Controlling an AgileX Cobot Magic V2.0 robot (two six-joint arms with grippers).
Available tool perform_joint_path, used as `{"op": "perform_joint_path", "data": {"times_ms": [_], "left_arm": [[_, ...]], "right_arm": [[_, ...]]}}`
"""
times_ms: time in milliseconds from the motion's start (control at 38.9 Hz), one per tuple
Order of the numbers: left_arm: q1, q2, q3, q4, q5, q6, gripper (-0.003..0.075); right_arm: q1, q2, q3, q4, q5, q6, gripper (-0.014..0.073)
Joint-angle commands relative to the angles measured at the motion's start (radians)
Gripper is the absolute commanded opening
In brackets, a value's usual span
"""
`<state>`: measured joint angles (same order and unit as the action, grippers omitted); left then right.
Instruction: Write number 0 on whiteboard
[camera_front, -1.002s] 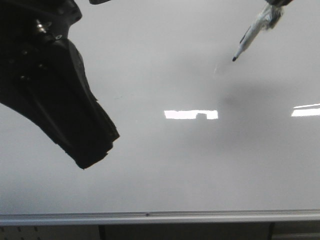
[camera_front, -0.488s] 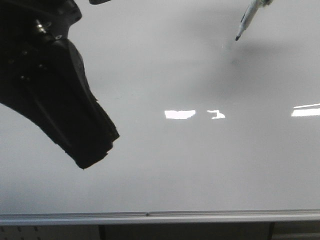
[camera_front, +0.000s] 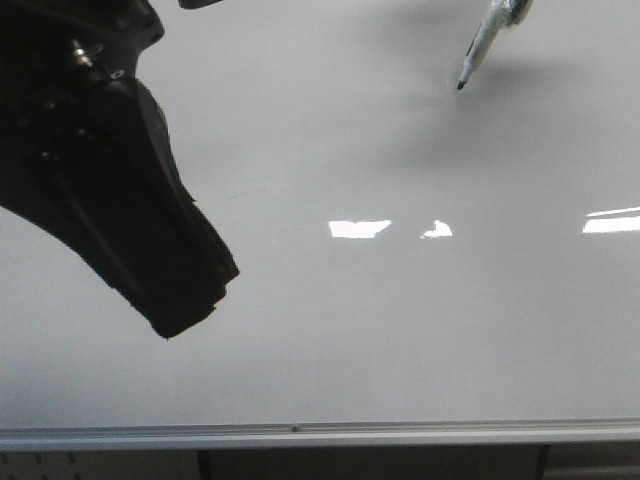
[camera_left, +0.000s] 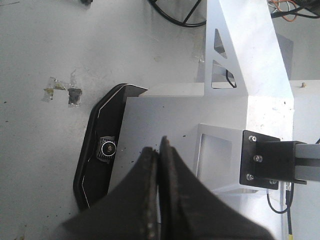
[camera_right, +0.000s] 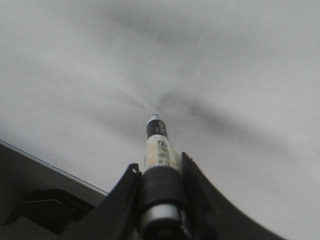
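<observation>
Jaws of the left gripper (camera_left: 159, 150) are pressed tight together with nothing between them. In the front view that arm (camera_front: 120, 190) is a big dark shape at the left, parked away from the work. It should just keep out of the way.

The whiteboard (camera_front: 330, 330) fills almost the whole front view, with its silver rail (camera_front: 300, 434) along the bottom. No number 0 shows on it yet; the bright white patches are only light.

Over at the top right, the right gripper (camera_right: 159, 172) squeezes a marker (camera_front: 478, 48). Its black tip points down at the board, touching or very nearly. I think the loop is only about to start. Press softly, keep the tip on the board, go round slowly, and end where the line began so the 0 closes.
</observation>
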<state>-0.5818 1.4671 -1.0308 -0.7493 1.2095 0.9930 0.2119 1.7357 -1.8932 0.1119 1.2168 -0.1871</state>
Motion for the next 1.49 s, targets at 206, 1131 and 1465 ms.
{"op": "perform_joint_path", "data": {"times_ms": [206,1131,1465], "left_arm": [[-0.006,-0.037,-0.032,-0.057,0.038,0.001,-0.0020],[-0.006,-0.037,-0.032,-0.057,0.038,0.001,-0.0020],[-0.006,-0.037,-0.032,-0.057,0.038,0.001,-0.0020]], "right_arm": [[-0.006,-0.010,-0.034,0.000,-0.058,0.002,-0.0059],[-0.037,0.036,-0.058,-0.098,-0.088,0.014,-0.0059],[-0.044,0.038,-0.193,-0.097,-0.118,0.014,-0.0059]]}}
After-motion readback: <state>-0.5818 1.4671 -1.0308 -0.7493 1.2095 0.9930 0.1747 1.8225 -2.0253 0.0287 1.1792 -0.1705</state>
